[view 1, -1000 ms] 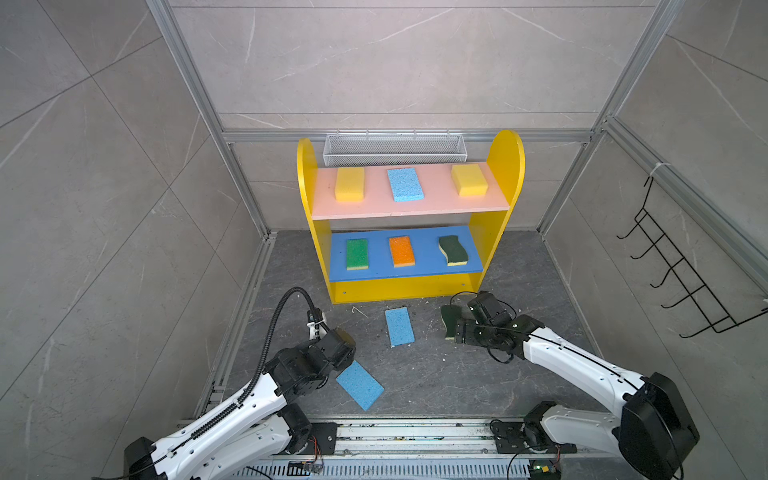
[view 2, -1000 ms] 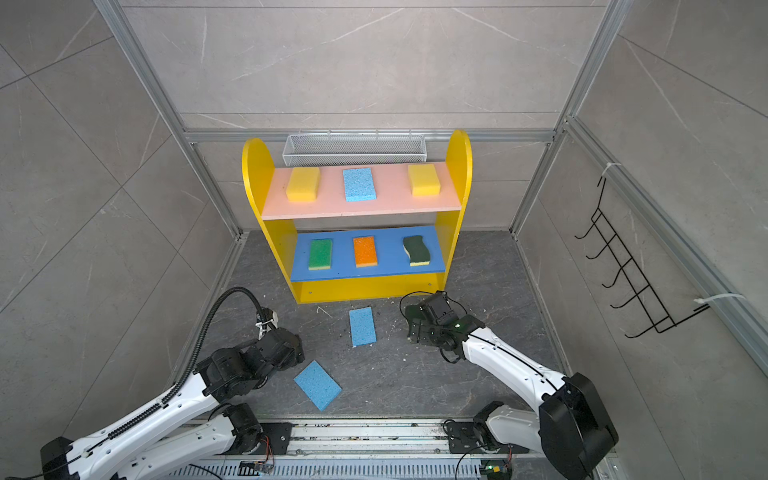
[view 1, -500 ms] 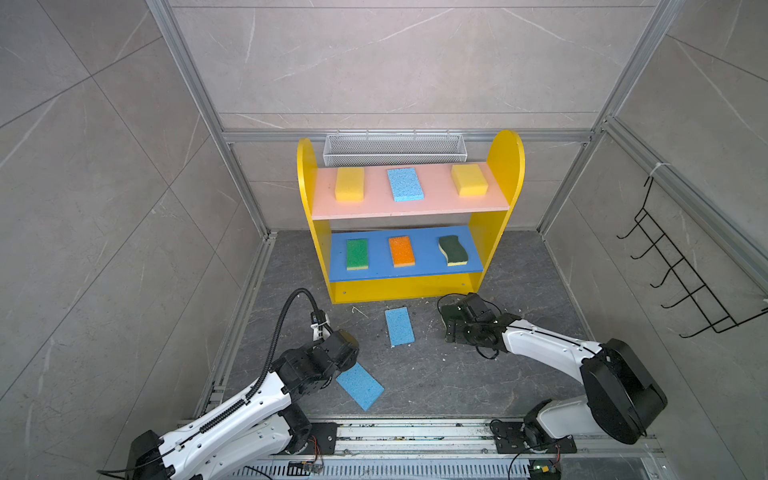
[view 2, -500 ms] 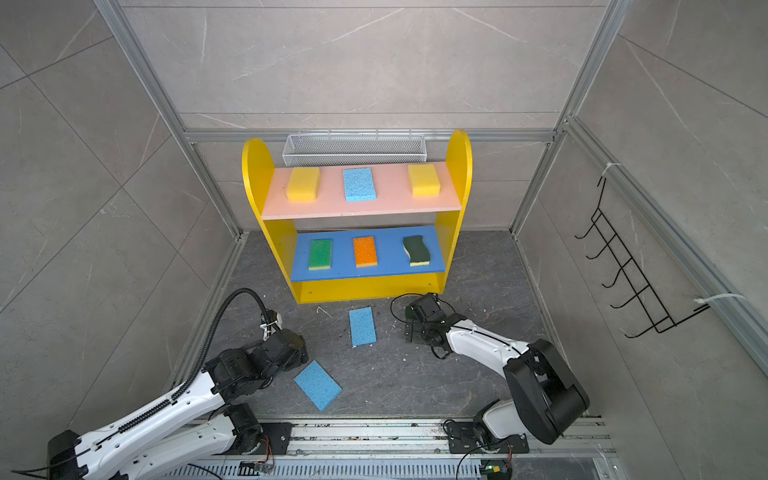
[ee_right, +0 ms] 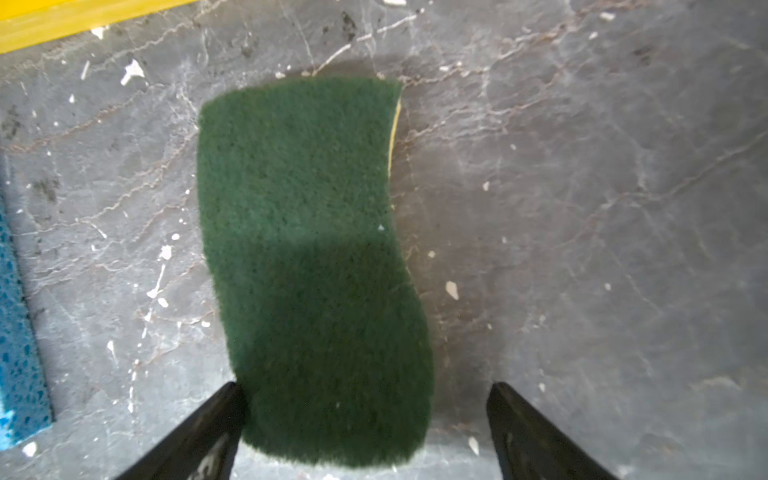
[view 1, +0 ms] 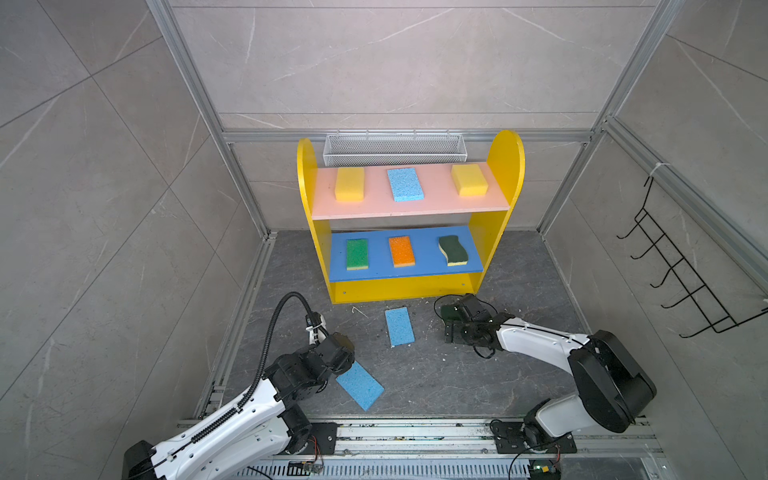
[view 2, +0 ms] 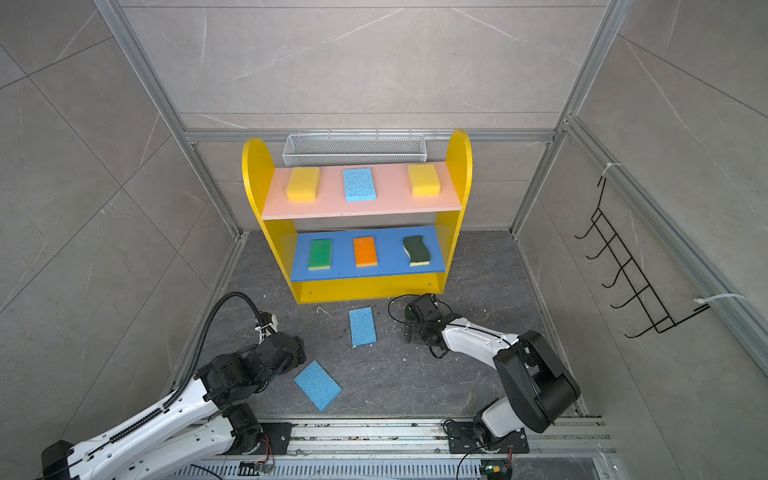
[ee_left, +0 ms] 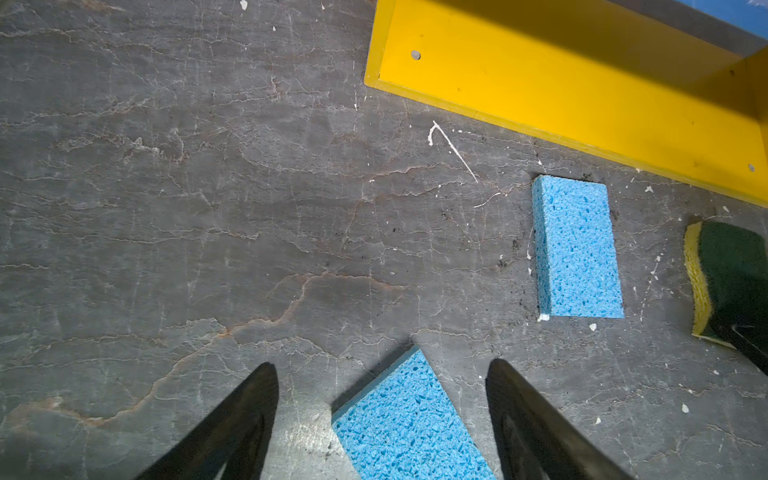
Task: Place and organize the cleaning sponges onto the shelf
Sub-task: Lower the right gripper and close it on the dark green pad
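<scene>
Left gripper [ee_left: 380, 365]: black tapered fingers spread apart, nothing clamped. Between them, touching neither, one corner of a light blue porous rectangular sponge [ee_left: 409, 419], flat on the grey veined stone floor [ee_left: 208, 208] and skewed to the fingers' line. Further ahead of that gripper, off toward the right arm, a second light blue porous sponge [ee_left: 575, 249], flat, just short of the yellow wooden shelf [ee_left: 540, 75].

Right gripper [ee_right: 365, 386]: fingers likewise wide apart, not clamped. Between them the near end of a wavy dark green scouring sponge with a yellow foam base [ee_right: 311, 266], fuzzy side up, flat on the floor. One finger right at its edge, contact unclear; the other well clear of it.

Ahead of both grippers, in both top views, the shelf with round-topped side panels. On its pink upper board [view 1: 432, 195]: thick yellow foam block [view 1: 349, 184], light blue pitted sponge [view 1: 405, 184], second thick yellow block [view 1: 469, 179], in a row and apart. On its blue middle board [view 1: 426, 253]: bright green sponge with a pale base [view 1: 357, 254], orange sponge [view 1: 402, 251], another wavy dark green one [view 1: 453, 250]. Bottom level hidden under the blue board.

Behind the shelf, white mesh wire basket [view 1: 395, 148] against the back wall. Far beyond the right arm, black wire hook rack [view 1: 681, 266] on the side wall.
</scene>
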`<state>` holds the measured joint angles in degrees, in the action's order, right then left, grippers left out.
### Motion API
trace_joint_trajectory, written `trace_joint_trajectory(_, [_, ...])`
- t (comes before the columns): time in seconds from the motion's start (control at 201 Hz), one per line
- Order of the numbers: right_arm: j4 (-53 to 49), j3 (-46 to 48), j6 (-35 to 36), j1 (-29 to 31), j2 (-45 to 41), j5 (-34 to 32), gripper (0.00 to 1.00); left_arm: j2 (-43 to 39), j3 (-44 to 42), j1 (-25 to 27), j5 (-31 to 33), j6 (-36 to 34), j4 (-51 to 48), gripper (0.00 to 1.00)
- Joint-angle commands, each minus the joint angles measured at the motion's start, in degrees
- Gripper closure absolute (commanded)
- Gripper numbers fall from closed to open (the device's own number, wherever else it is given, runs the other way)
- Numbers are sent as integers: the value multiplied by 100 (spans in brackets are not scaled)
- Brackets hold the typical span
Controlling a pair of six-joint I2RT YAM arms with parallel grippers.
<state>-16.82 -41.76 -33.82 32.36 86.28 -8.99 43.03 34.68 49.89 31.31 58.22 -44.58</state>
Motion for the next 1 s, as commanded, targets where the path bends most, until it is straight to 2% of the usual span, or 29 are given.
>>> trace_joint_trajectory(0.0, [9, -140, 52, 114, 27, -226, 8, -118, -39, 13, 108, 146, 10, 19])
trace_joint_trajectory(0.453, [-243, -263, -115, 249, -84, -524, 8, -342, -152, 17, 139, 232, -130, 19])
trace_joint_trajectory(0.627, [-282, -280, -242, 478, -134, -702, 8, -342, -162, 17, 139, 252, -126, 19])
trace_joint_trajectory(0.991, [-182, -399, -449, 544, 233, -706, 7, -420, -154, 15, 120, 259, -248, 18])
